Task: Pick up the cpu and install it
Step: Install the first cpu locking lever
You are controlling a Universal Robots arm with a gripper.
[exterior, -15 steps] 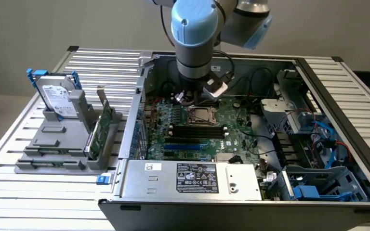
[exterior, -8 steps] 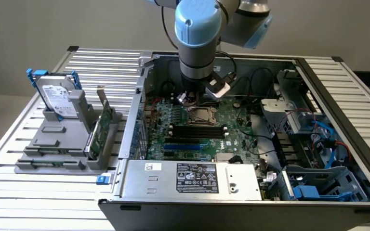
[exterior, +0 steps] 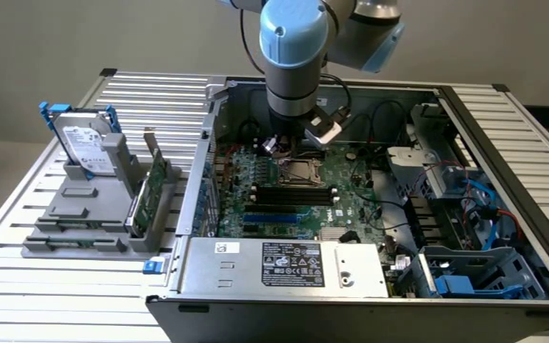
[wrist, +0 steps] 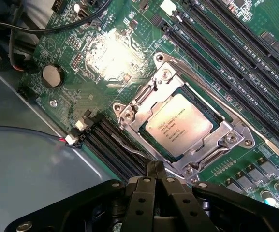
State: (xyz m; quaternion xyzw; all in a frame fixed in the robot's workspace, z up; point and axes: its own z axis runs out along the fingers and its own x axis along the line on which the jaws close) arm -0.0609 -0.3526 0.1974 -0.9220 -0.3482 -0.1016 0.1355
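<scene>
Inside an open computer case (exterior: pixel 351 321) on a slatted metal table (exterior: pixel 46 293), the cpu (wrist: pixel 179 124) lies flat, printed face up, in the motherboard (wrist: pixel 86 82) socket. A metal bracket (wrist: pixel 138 108) frames it and black memory slots (wrist: pixel 226 58) run alongside. The gripper (wrist: pixel 154 169), claws pressed together, hangs just beside the socket's edge.

Shows grey robot arm with pale-blue cap (exterior: pixel 294 32) reaching into open black computer case (exterior: pixel 255 318); places gripper (exterior: pixel 294 146) above green motherboard's metal socket (exterior: pixel 302 172); sets silver hard drive (exterior: pixel 88 150) standing in grey rack (exterior: pixel 74 214), exterior view's left.
</scene>
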